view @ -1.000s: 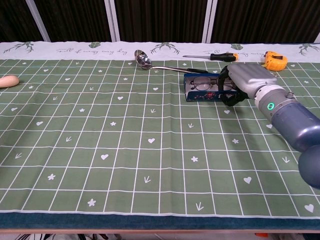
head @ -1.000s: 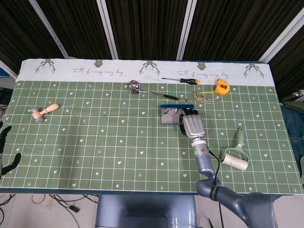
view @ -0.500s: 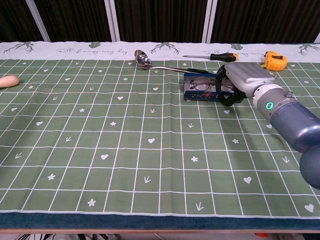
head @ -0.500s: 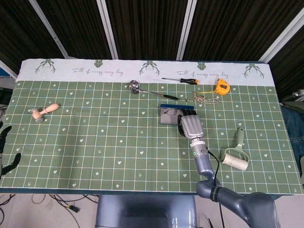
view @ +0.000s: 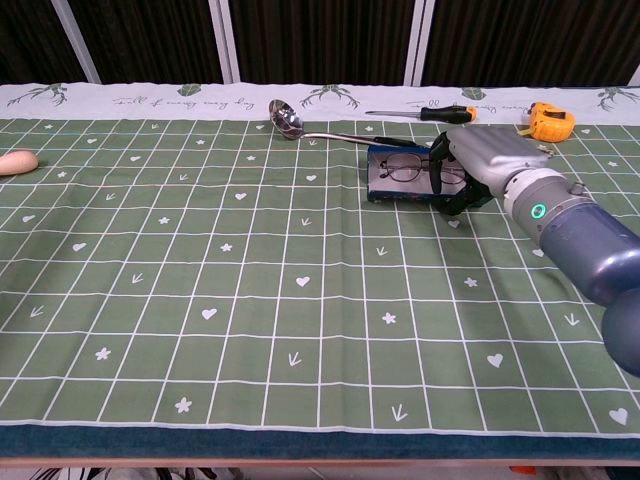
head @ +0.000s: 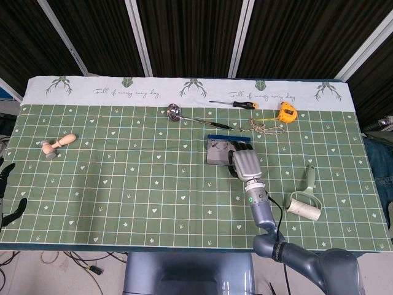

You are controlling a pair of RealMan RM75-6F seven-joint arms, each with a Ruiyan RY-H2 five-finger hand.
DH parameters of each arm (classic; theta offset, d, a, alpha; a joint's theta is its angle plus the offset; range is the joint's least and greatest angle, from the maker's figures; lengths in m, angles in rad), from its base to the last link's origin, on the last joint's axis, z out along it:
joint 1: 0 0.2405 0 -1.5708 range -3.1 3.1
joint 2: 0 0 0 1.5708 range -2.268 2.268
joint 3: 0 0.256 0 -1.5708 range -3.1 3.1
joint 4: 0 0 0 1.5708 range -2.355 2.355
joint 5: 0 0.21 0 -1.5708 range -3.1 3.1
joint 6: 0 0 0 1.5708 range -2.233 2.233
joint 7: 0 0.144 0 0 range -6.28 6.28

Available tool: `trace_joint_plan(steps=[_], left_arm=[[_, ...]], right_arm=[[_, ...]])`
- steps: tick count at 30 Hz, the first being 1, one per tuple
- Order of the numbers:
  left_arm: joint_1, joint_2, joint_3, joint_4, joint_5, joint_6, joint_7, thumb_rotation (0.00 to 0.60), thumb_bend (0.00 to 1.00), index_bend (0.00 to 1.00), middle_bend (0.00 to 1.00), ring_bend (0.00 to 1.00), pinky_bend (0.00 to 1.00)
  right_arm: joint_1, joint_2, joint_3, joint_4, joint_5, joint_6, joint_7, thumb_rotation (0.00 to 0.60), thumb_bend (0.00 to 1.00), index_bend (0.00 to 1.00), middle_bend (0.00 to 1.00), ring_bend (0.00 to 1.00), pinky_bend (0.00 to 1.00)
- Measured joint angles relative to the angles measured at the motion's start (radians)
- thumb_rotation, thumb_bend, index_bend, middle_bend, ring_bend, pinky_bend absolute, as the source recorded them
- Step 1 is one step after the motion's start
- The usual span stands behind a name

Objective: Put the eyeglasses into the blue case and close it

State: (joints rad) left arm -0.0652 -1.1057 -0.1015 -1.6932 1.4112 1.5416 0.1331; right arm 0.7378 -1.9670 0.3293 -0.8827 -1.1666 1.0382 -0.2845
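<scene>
Gradually, over the last second, the blue case (view: 392, 186) had slid a little to the left across the tabletop (view: 250, 300), and the right hand (view: 480, 160) had travelled with it, its fingers (view: 442, 172) curled down over the case's right end. In the chest view the eyeglasses (view: 402, 166) sat inside the open case, their dark frame and lenses showing above its near wall, so the placing seemed done and only the closing appeared to remain. Whether the fingers actually clamped the case wall or a temple of the eyeglasses, or merely pressed against them, could not be told from either view. The case was a shallow blue box with a patterned near side; in the head view its lid (head: 228, 137) showed as a blue strip along the far edge, apparently folded back. It lay right of the tabletop's centre, just near of the ladle (view: 300, 127). The left hand (head: 7, 193) hung at the far left edge in the head view, well apart from the work, fingers spread and holding nothing.
</scene>
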Motion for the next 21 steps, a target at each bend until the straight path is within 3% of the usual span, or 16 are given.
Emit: trace_joint_plan(steps=[14, 21], left_arm=[[0.001, 0.002, 0.001, -0.002, 0.002, 0.001, -0.002, 0.6, 0.31, 0.12, 0.0, 0.0, 0.0], [0.002, 0.003, 0.002, -0.004, 0.004, 0.002, -0.004, 0.6, 0.31, 0.12, 0.0, 0.0, 0.0]], right_arm=[[-0.003, 0.028, 0.005, -0.053, 0.015, -0.004, -0.007, 0.6, 0.63, 0.68, 0.23, 0.25, 0.26], [-0.025, 0.106, -0.012, -0.205, 0.003, -0.004, -0.011, 0.6, 0.63, 0.69, 0.23, 0.25, 0.26]])
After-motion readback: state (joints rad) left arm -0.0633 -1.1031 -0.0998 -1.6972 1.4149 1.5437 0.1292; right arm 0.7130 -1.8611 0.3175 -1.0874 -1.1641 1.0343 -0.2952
